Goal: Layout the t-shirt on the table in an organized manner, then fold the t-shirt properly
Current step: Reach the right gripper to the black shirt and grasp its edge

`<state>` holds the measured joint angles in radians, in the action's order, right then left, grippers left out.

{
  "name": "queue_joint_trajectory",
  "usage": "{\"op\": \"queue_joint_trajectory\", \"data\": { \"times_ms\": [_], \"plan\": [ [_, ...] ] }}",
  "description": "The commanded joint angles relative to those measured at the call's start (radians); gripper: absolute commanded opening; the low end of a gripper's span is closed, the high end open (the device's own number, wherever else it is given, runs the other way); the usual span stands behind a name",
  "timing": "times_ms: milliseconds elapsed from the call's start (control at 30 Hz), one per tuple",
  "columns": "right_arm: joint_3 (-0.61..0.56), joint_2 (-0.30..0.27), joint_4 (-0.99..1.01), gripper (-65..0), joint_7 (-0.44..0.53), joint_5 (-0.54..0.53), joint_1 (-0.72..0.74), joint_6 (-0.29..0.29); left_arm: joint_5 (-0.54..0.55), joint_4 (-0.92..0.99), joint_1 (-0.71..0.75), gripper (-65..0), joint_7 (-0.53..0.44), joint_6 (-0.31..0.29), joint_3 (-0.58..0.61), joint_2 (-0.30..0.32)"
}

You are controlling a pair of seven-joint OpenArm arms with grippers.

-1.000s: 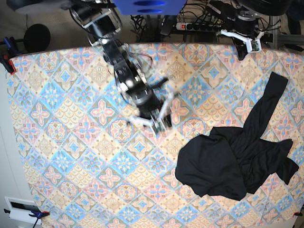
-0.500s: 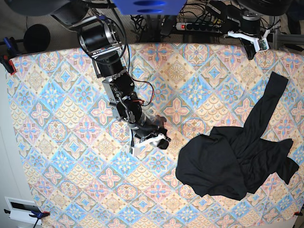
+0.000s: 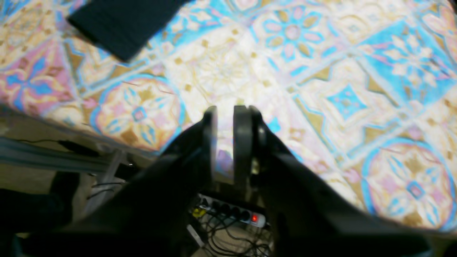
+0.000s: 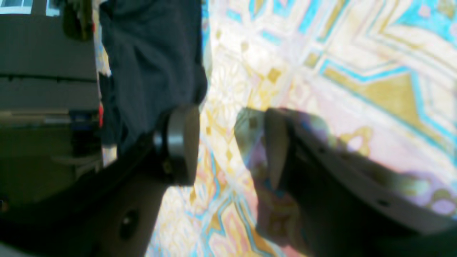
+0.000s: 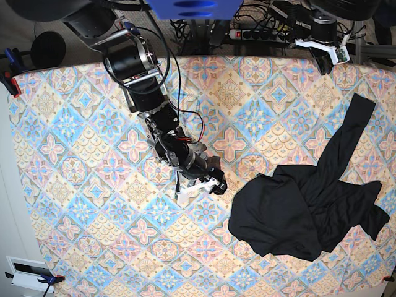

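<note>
Fabric is our landmark here: the t-shirt (image 5: 309, 210) is lying crumpled on the tabletop (image 5: 80, 154), toward the base view's right side, with one sleeve stretching up toward the far edge and the body bunching into a rounded heap nearer the front.

To the left of the t-shirt in that view, we are seeing the right claw (image 5: 203, 187) hanging low over bare patterned cloth, close to the heap's left edge but not touching it. In its own wrist view the right claw (image 4: 217, 142) is standing parted, a clear gap showing between the two fingers (image 4: 182, 142) with only tabletop pattern between them, and the t-shirt (image 4: 153, 64) is sitting just beyond one fingertip. Nothing is being gripped.

Far behind the t-shirt, over the tabletop's back edge, the left claw (image 5: 323, 54) is hovering near a power strip (image 5: 260, 34). From its wrist camera we are seeing the left claw (image 3: 225, 142) with its fingers (image 3: 242, 142) nearly together, only a narrow slit of light between them and nothing held. The end of the t-shirt sleeve (image 3: 121, 25) is showing at the upper left of that view, well away from the fingertips.
</note>
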<state>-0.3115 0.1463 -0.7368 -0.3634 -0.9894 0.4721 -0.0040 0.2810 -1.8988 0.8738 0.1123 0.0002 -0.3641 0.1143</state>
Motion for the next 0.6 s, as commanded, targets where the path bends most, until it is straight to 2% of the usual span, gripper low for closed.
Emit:
{"op": "queue_joint_trajectory", "data": {
  "times_ms": [0, 100, 300, 567],
  "plan": [
    [-0.031, 0.011, 0.001, -36.7, -0.007, -0.006, 0.026, 0.003, -0.002, -0.015, 0.014, -56.8, -0.026, 0.001, -0.005, 0.003],
    [-0.122, 0.011, 0.024, -36.7, 0.0, -0.006, 0.026, 0.003, -0.002, -0.015, 0.012, -56.8, -0.026, 0.001, -0.011, -0.026],
    [-0.259, 0.011, 0.027, -36.6, 0.0, -0.006, 0.067, 0.003, -0.004, -0.014, 0.015, -56.8, -0.026, 0.001, -0.009, -0.031],
    [-0.262, 0.011, 0.115, -36.6, -0.009, -0.006, 0.135, 0.003, -0.002, -0.015, 0.017, -56.8, -0.026, 0.001, -0.011, -0.037]
  ]
}}
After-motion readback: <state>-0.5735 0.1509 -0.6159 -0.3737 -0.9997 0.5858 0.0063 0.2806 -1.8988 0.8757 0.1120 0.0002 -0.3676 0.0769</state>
